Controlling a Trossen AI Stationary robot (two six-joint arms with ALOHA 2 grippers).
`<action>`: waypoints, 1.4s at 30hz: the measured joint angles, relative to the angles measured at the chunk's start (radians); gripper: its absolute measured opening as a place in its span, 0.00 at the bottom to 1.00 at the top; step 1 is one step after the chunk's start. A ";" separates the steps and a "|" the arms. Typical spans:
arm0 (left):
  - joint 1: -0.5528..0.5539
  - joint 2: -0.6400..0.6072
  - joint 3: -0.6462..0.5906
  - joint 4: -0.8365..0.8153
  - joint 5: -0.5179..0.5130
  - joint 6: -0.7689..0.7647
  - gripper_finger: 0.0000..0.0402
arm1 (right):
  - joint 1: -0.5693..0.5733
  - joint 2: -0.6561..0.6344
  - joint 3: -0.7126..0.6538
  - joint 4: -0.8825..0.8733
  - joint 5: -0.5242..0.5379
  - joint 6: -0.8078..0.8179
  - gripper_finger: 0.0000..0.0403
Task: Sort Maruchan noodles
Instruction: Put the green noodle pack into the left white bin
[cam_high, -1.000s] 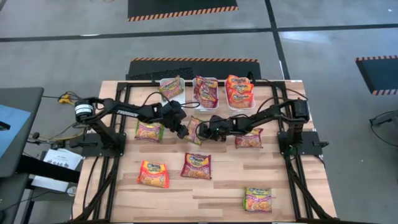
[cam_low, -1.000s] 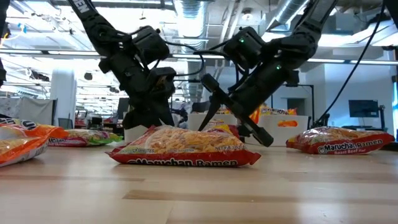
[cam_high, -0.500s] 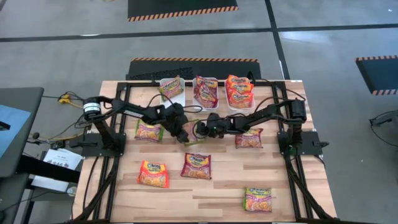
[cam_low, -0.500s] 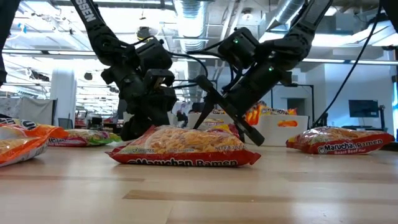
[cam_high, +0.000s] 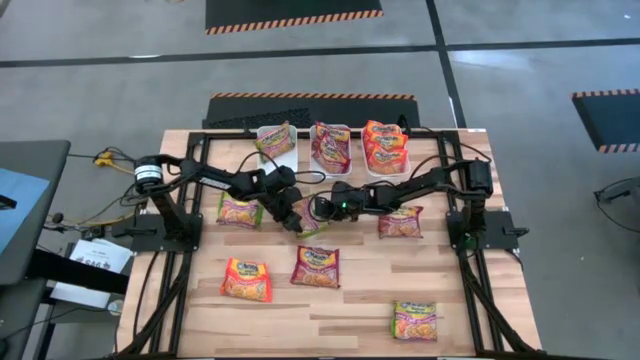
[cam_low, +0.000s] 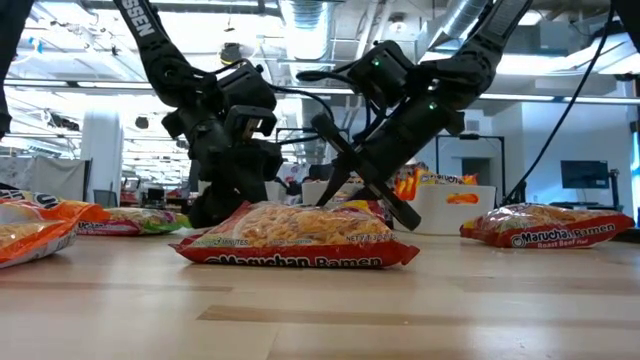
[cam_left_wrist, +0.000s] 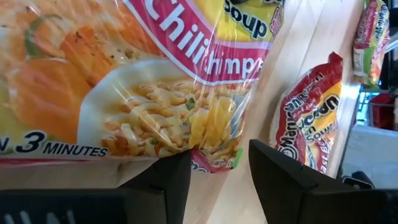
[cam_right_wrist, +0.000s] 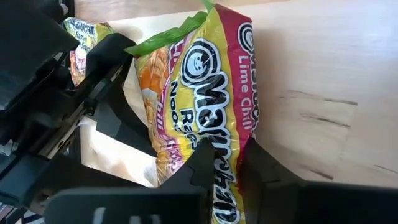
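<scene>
Reading "Lime Chili": pinched Maruchan packet (cam_right_wrist: 211, 118)

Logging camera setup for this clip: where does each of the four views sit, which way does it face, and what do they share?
High: overhead, straight down; both arms, the table, three white bins.
Low: table height, level toward the room; both arms drop from above behind a maroon-trimmed packet.
Left wrist: past the left gripper, tips at the lime chili packet.
Right wrist: the right gripper clamps that packet.
Shared: both wrist views show the lime chili packet.
</scene>
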 joint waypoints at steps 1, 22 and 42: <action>0.002 0.000 0.000 0.000 0.007 -0.003 0.38 | 0.001 0.000 0.000 -0.001 -0.002 0.000 0.12; 0.027 -0.279 0.007 -0.133 0.040 0.129 0.37 | 0.022 -0.055 0.012 -0.028 -0.026 -0.077 0.04; 0.230 -0.633 0.005 -0.117 -0.019 -0.012 0.37 | 0.011 -0.066 0.391 -0.625 -0.064 -0.584 0.04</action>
